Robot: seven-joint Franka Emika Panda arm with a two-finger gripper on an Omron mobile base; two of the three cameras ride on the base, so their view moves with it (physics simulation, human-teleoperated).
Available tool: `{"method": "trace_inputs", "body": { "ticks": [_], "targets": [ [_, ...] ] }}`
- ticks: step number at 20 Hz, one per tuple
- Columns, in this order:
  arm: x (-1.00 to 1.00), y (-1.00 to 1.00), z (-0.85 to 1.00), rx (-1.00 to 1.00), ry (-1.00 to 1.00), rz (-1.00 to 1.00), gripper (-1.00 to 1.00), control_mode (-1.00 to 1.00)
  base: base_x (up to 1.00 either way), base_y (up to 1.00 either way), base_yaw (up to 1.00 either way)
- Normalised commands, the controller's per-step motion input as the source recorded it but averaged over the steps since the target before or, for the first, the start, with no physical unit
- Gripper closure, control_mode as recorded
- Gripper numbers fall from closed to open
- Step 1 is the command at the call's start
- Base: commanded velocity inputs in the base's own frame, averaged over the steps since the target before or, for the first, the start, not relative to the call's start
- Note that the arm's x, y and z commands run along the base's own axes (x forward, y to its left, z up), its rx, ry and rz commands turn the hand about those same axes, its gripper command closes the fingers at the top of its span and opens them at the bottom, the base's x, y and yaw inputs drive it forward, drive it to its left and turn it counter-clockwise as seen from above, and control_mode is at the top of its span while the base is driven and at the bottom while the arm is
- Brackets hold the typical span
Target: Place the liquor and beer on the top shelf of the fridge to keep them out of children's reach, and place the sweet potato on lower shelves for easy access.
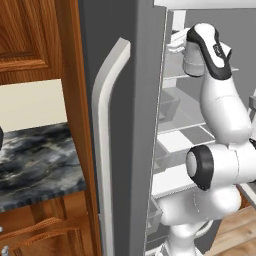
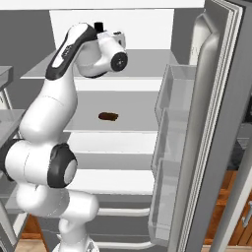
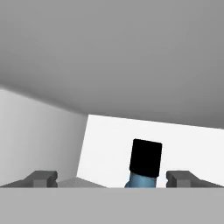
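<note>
The fridge (image 2: 216,98) stands open with its pale interior in front of me. My gripper (image 3: 111,178) is up at the top shelf (image 2: 147,64), open, fingertips far apart. Between them rises the liquor (image 3: 145,158), of which the black cap and a bit of blue shoulder show. It stands nearer the right fingertip, with a gap on both sides of its neck; its body is hidden. The sweet potato (image 2: 108,116) lies on a grey glass shelf further down, left of centre. The beer is out of view.
The thick fridge door (image 2: 197,147) with clear door bins (image 2: 172,98) stands open on the right. On the left are the other grey door with its handle (image 1: 102,125), a dark marble counter (image 1: 35,165) and wooden cabinets (image 1: 30,35).
</note>
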Motion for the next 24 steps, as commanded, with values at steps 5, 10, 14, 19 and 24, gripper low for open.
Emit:
{"method": "trace_inputs", "body": {
  "ticks": [5,10,14,19,24],
  "targets": [
    [-1.00,-0.20,-0.15,-0.07,0.09,-0.02,-1.00,-1.00,0.00,0.00,0.00],
    [-1.00,-0.15,-0.41,-0.15,0.22,0.00,-1.00,-1.00,0.00,0.00,0.00],
    [-1.00,-0.25,-0.41,-0.16,0.24,0.00,-1.00,-1.00,0.00,0.00,0.00],
    [-0.89,-0.13,-0.47,-0.18,0.25,0.01,-1.00,-1.00,0.00,0.00,0.00],
    [-0.47,0.00,-0.78,-0.22,0.26,0.09,-1.00,-1.00,0.00,0.00,0.00]
  ]
}}
